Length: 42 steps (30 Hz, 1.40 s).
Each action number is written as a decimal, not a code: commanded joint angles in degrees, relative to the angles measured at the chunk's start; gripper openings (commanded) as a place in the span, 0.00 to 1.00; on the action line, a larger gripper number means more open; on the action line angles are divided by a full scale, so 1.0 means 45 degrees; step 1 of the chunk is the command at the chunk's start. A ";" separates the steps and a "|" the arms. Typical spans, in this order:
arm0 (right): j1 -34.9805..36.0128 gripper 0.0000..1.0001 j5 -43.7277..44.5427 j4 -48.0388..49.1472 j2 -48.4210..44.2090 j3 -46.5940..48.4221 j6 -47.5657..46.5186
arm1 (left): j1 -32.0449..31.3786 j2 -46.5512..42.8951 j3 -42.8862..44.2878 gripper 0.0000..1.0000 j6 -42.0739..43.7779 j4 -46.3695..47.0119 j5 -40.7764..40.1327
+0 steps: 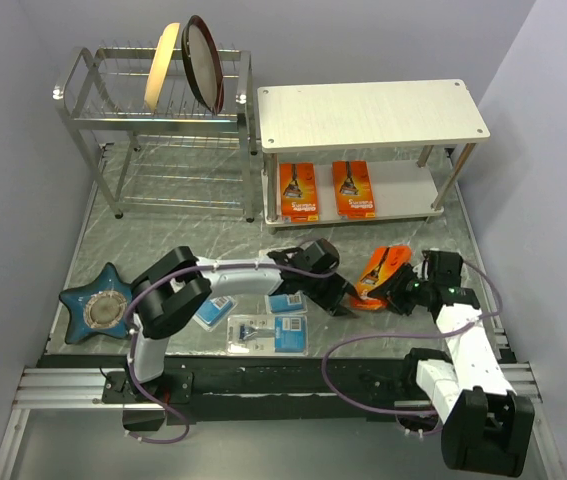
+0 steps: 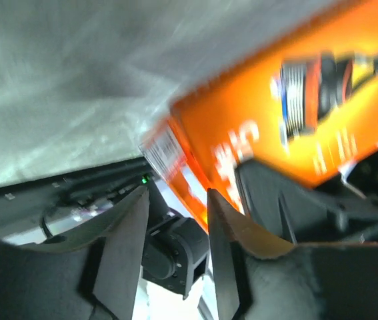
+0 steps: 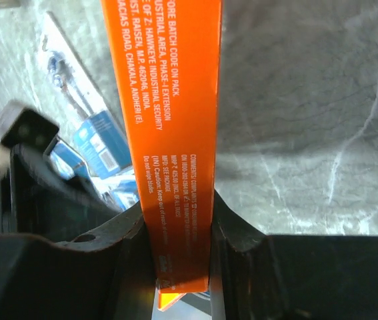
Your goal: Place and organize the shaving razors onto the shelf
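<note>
An orange razor pack [image 1: 381,268] hangs tilted above the table between the two arms. My right gripper [image 1: 391,290] is shut on its edge; in the right wrist view the pack [image 3: 169,100] stands on edge, pinched from both sides by the gripper [image 3: 179,203]. My left gripper [image 1: 341,297] sits just left of it, open. In the left wrist view that gripper [image 2: 175,193] holds nothing, and the pack [image 2: 295,100] lies past its right finger. Two orange packs [image 1: 300,190] [image 1: 355,188] lie on the lower tier of the white shelf [image 1: 373,112]. Three clear-and-blue packs [image 1: 210,312] [image 1: 286,303] [image 1: 266,334] lie on the table.
A chrome wire dish rack [image 1: 153,110] with two plates [image 1: 203,65] stands at the back left, beside the shelf. A blue star-shaped dish [image 1: 98,305] sits near the table's front left. Purple cables loop over both arms.
</note>
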 commanded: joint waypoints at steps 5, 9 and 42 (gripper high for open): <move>-0.0017 0.30 -0.0934 -0.2551 -0.0094 0.3886 -0.4316 | 0.3297 -0.2348 -0.1304 0.50 0.4959 -0.0665 0.0099; -0.0017 0.28 -0.1405 -0.4019 0.0533 0.5993 -0.6135 | 0.4723 -0.3580 -0.2711 0.51 0.6410 -0.0623 0.0549; -0.1461 0.30 0.0430 0.1405 0.6725 0.8209 -0.8755 | 1.0624 -0.6355 -0.5702 0.70 1.3124 -0.0195 0.1739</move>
